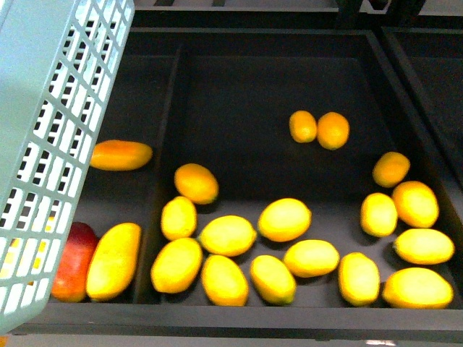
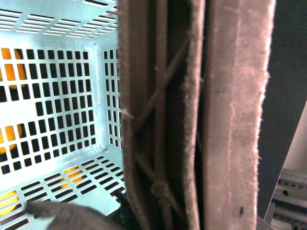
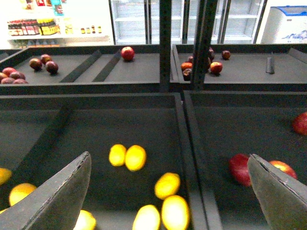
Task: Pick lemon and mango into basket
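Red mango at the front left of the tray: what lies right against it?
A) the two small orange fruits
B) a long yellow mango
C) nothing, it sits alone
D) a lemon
B: in the front view the red mango has the long yellow mango lying along its right side in the same compartment, while the lemons sit beyond the divider.

Dark tray (image 1: 246, 94), split by a divider (image 1: 170, 130). Left compartment: orange mango (image 1: 121, 155) far back, yellow mango (image 1: 114, 260) and red mango (image 1: 72, 262) touching at the near edge. Right compartment: many lemons (image 1: 285, 219) scattered across the near half, two smaller fruits (image 1: 333, 130) farther back
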